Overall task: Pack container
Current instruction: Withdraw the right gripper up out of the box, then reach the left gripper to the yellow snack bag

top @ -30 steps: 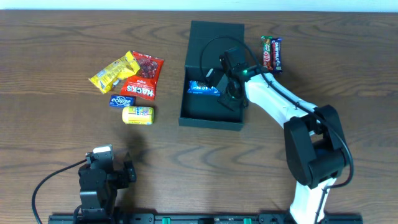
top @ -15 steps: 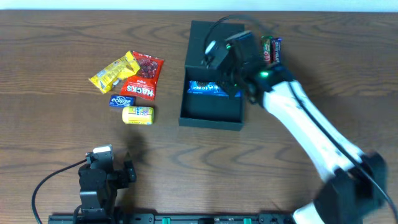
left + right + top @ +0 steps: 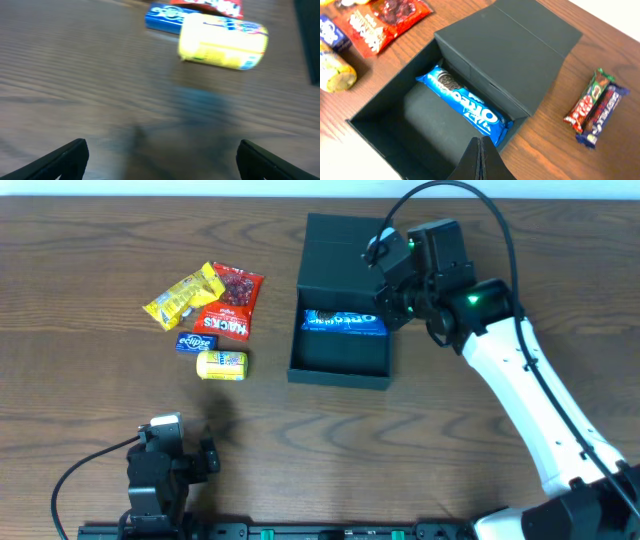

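the right pincer [image 3: 480,150] hangs with its fingers pressed together and nothing between them. the container [image 3: 340,355] sits open on the surface [image 3: 100,430], below and ahead of this pincer. its flap lid is folded back on the far side. an oreo packet [image 3: 465,105] lies inside, just ahead of the fingertips and along the wall nearest the lid.

the step in hand looks like the gap between one item and the next: one snack is packed and the pincer is free. two chocolate bars [image 3: 592,112] lie side by side on the surface, ahead and to the right of this pincer, outside the container. they seem the nearest candidates. taking one calls for the fingers to part, swing right past the container wall, and come down across a single bar without dragging its neighbour.

the left pincer [image 3: 162,152] rests low with its fingers wide apart and holds nothing. a yellow roll [image 3: 222,42] and a blue packet [image 3: 167,15] lie ahead of it, well apart from its tips.

a second ago the right pincer was down inside the container over the oreo packet. now it is lifted clear toward the bars, hiding them from overhead. the packet shows in full, and the left arm has not moved.
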Controlling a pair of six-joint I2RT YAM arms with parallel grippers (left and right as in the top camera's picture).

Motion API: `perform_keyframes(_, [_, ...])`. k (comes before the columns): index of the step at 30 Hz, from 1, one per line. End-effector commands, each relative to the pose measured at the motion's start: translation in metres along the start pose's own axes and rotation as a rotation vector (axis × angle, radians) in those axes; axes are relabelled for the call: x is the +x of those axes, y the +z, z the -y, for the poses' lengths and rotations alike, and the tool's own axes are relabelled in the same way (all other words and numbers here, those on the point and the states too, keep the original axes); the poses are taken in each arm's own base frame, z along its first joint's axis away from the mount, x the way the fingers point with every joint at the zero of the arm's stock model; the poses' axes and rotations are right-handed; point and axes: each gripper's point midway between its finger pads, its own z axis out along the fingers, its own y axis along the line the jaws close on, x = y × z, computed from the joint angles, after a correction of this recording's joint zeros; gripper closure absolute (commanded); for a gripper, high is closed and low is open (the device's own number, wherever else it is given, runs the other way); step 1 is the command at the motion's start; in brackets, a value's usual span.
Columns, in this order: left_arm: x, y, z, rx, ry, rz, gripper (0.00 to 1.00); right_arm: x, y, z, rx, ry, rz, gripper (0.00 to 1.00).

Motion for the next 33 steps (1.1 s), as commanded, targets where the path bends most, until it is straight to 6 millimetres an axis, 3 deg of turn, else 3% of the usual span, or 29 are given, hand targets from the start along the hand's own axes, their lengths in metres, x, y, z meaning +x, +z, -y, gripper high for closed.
perform_keyframes(1, [0.004, 0.000, 0.025, 0.145, -0.129, -0.023, 0.04, 0.000, -0.003, 0.007, -0.007, 0.112, 0.007, 0.99])
perform_keyframes(5, [0.004, -0.010, 0.059, 0.339, -0.528, -0.118, 0.05, 0.000, -0.004, 0.016, 0.008, 0.185, 0.013, 0.98])
perform_keyframes(6, [0.004, -0.010, 0.058, 0.330, -0.590, -0.126, 0.05, 0.000, -0.004, 0.018, 0.010, 0.200, 0.015, 0.98])
perform_keyframes(9, [0.002, -0.009, 0.057, 0.318, -0.735, -0.139, 0.04, -0.001, -0.004, 0.020, 0.014, 0.206, 0.021, 0.98])
perform_keyframes(11, [-0.005, -0.011, 0.061, 0.351, -0.738, -0.125, 0.05, -0.001, -0.004, 0.020, 0.014, 0.205, 0.021, 0.98])
perform_keyframes(12, [-0.014, -0.014, 0.068, 0.407, -0.692, -0.096, 0.05, -0.001, -0.004, 0.020, 0.015, 0.204, 0.021, 0.94])
perform_keyframes(14, [-0.030, -0.021, 0.081, 0.501, -0.603, -0.043, 0.04, -0.004, -0.004, 0.021, 0.016, 0.199, 0.033, 0.60])
perform_keyframes(15, [-0.033, -0.022, 0.081, 0.504, -0.598, -0.033, 0.04, -0.007, -0.005, 0.021, 0.018, 0.196, 0.045, 0.47])
perform_keyframes(16, [-0.034, -0.022, 0.080, 0.495, -0.596, -0.030, 0.04, -0.010, -0.005, 0.022, 0.020, 0.191, 0.059, 0.40])
perform_keyframes(18, [-0.037, -0.020, 0.075, 0.457, -0.574, -0.029, 0.04, -0.020, -0.006, 0.027, 0.028, 0.176, 0.101, 0.11])
perform_keyframes(22, [-0.053, -0.020, 0.062, 0.359, -0.510, -0.021, 0.04, -0.036, -0.009, 0.034, 0.042, 0.168, 0.171, 0.01])
perform_keyframes(28, [-0.111, -0.021, 0.041, 0.173, -0.324, -0.028, 0.04, -0.062, -0.017, 0.050, 0.076, 0.160, 0.291, 0.01])
perform_keyframes(33, [-0.158, -0.002, 0.032, 0.068, -0.134, -0.144, 0.04, -0.080, -0.024, 0.057, 0.096, 0.147, 0.371, 0.01])
